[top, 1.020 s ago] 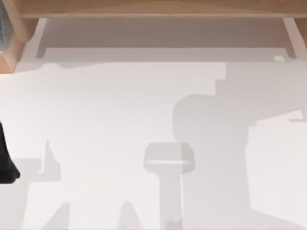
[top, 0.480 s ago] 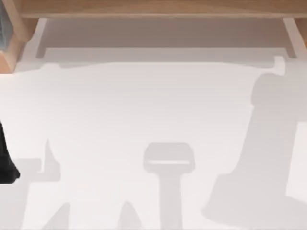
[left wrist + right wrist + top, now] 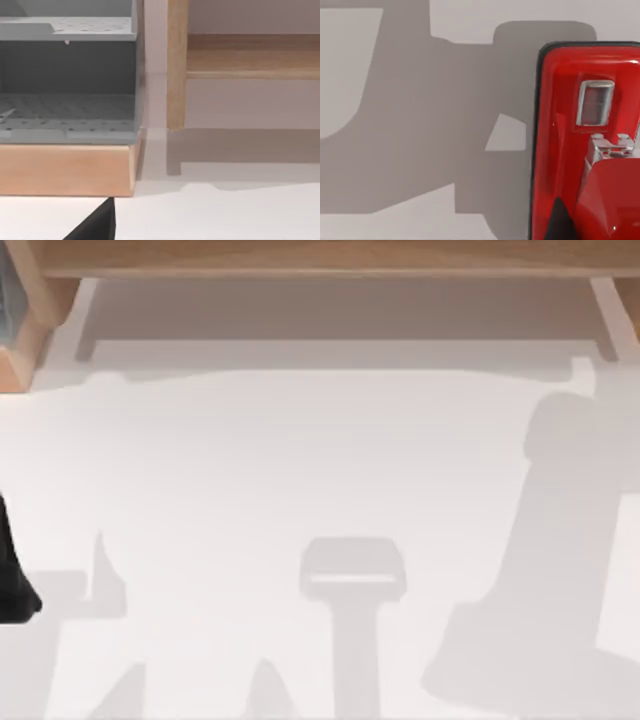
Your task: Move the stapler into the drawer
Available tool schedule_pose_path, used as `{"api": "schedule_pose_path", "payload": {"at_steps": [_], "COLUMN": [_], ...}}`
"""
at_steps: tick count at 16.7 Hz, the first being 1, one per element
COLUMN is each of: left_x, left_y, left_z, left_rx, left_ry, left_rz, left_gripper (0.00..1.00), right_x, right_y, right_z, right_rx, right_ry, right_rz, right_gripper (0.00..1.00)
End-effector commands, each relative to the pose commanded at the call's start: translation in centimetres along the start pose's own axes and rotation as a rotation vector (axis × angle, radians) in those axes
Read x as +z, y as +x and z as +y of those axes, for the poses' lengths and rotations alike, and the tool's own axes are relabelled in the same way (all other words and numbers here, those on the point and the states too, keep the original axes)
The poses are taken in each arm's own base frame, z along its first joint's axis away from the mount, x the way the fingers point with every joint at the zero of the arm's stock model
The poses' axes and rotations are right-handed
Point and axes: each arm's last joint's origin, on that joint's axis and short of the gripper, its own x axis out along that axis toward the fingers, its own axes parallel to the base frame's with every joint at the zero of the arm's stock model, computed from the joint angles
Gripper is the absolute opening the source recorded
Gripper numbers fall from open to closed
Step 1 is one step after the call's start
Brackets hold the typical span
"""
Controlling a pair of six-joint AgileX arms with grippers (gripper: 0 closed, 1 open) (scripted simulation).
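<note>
The left arm (image 3: 14, 575) sat parked at the bench's (image 3: 300, 480) left edge, a black sliver low on that side; whether its hand was released or clenched could not be told. Its wrist camera faced a grey perforated drawer (image 3: 67, 107) with a wooden front (image 3: 65, 170), and a wooden frame (image 3: 176, 65) just beside it.

In the right wrist view the stapler (image 3: 565, 150) lay very close under that hand, on the white bench. It was glossy bright red with a dark rim, a rounded end, a small silver window and a metal hinge piece. Its long axis ran straight away from the camera, rounded end outward. A dark tip (image 3: 560, 225) overlapped its near end; the right hand's state could not be told.
</note>
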Motion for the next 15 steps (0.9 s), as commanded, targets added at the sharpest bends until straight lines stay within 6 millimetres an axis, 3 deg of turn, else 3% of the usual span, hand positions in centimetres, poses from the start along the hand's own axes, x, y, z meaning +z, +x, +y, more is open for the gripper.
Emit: {"api": "schedule_pose_path", "payload": {"at_steps": [9,15], "left_x": [0.00,0.00], "left_y": [0.00,0.00], "left_z": [0.00,0.00], "left_rx": [0.000,0.000], "left_ry": [0.000,0.000], "left_rz": [0.000,0.000], "left_gripper": [1.00,1.00], "right_x": [0.00,0.00], "right_y": [0.00,0.00], "right_z": [0.00,0.00], "right_rx": [0.000,0.000], "right_ry": [0.000,0.000], "right_rz": [0.000,0.000], "right_gripper": [0.98,1.00]}}
